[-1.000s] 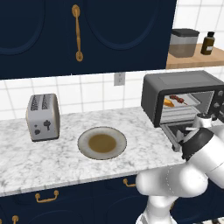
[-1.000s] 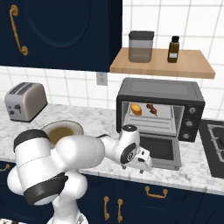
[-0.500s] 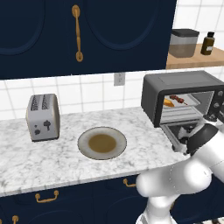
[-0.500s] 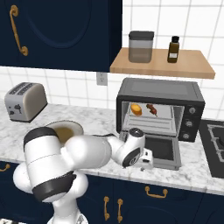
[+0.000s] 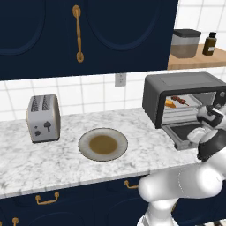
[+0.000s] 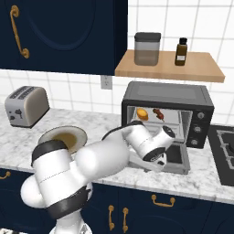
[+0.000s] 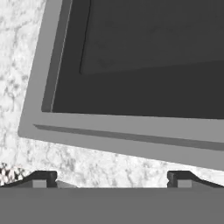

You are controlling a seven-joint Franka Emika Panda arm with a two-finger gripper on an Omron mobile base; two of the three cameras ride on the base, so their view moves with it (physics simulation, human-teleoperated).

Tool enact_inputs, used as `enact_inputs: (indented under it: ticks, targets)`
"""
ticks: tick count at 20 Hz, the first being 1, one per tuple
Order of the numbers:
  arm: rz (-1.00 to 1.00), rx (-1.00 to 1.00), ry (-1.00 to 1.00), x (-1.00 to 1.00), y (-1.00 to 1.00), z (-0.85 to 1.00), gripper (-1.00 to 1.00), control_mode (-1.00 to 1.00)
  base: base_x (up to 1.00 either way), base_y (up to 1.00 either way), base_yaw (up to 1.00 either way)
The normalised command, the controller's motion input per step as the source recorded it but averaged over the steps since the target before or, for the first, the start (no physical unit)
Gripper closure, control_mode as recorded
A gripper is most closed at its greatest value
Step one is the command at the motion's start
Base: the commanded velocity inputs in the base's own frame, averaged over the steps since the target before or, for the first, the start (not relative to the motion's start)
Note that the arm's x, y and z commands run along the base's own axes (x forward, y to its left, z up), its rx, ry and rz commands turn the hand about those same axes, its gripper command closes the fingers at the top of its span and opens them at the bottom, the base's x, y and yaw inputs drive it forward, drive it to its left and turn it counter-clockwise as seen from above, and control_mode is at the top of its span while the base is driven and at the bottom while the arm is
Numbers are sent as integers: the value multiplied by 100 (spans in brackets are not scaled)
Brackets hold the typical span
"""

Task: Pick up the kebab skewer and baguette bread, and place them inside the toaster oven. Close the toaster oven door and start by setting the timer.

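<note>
Marble worktop (image 5: 53, 163) fills the lower half of your left base view, with the silver toaster (image 5: 43, 118) at the left and a round plate (image 5: 103, 144) with a brown centre near the middle. At the right edge stands the toaster oven (image 5: 185, 95), and its toaster oven door (image 5: 183, 132) is dropped flat toward you. Inside, on the rack, you can see the baguette bread (image 5: 169, 103) at the left and the kebab skewer (image 5: 179, 101) just beside it.

Turn to the right base view: the oven sits at centre right, under a wooden shelf (image 6: 169, 68) carrying a grey canister (image 6: 147, 48) and a brown bottle (image 6: 181, 51). The bread shows as an orange lump in the upper left of the cavity, the skewer to its right. The arm's white wrist lies over the open door, in front of the cavity; you cannot make out the finger tips here.

In the hand view, the gripper (image 7: 112, 177) stands wide, its two dark tips far apart at the bottom edge, holding nothing. Above them you see the door's pale grey front edge and dark glass, with marble at the left and below.
</note>
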Motion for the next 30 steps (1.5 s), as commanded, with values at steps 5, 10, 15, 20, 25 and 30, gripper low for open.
enact_inputs:
  ticks: [5, 10, 15, 20, 25, 30]
  targets:
    - [0, 0, -72, 37, 63, 0, -100, -100, 0, 0, 0]
    - [0, 0, -61, 64, 47, 10, -100, -100, 0, 0, 0]
    - [0, 0, -34, 40, 22, 55, -100, -100, 0, 0, 0]
    - [0, -2, -10, 33, 16, 81, -100, -100, 0, 0, 0]
    - [0, -3, 0, 73, 20, 27, -100, -100, 0, 0, 0]
    - [0, 0, -5, 40, 24, 49, -100, -100, 0, 0, 0]
